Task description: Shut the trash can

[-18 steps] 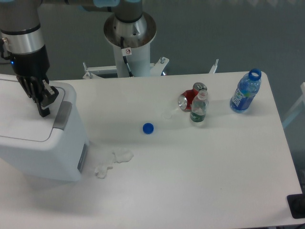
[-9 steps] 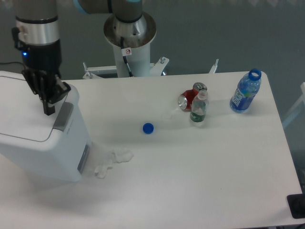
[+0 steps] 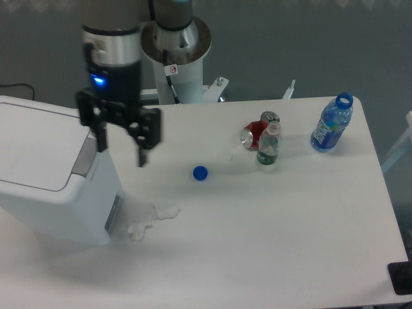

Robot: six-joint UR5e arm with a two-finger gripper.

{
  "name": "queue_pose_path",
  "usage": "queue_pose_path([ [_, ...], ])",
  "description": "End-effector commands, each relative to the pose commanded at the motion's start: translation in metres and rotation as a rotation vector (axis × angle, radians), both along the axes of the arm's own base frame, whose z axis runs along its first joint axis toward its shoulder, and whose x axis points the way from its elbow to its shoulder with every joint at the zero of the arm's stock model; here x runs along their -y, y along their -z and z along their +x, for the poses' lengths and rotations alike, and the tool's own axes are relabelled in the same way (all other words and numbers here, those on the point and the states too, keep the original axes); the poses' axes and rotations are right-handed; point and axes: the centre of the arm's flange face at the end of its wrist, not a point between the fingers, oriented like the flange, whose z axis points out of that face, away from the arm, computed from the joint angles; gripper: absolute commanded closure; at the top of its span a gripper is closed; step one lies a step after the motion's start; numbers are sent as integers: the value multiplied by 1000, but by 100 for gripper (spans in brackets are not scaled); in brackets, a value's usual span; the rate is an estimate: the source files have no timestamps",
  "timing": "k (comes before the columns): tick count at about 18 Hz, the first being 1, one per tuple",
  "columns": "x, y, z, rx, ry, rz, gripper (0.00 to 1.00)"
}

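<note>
The trash can (image 3: 48, 174) stands at the left edge of the worktop (image 3: 270, 232), and its flat white lid lies down flush on the body, with the grey latch panel at its right rim. The gripper (image 3: 120, 148) hangs just beside the can's right side, above the worktop, with its two fingers spread wide apart and nothing held between them. I judge that the closing is done, or nearly done; to finish well, the arm should lift straight up and go away from the can without touching the lid. On the white worktop there are a blue bottle cap (image 3: 200, 172), some crumpled white tissue (image 3: 151, 217) near the can, a red soda can (image 3: 255, 134) lying down, a small clear bottle (image 3: 268, 145) just beside it, and a blue bottle (image 3: 331, 123) with a blue cap far right. Behind is a grey floor and the white arm pedestal (image 3: 176, 55).
</note>
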Motion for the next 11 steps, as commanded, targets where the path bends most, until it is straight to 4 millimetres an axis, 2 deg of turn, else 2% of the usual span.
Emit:
queue_pose_path([
  [3,20,26,-45,-14,53,-58,0],
  [4,21,34,-55,-16,74,-74,0],
  [9,16,117,-105,-38,243,-279,0],
  [11,9,141,-119,-40,294,-325,0],
])
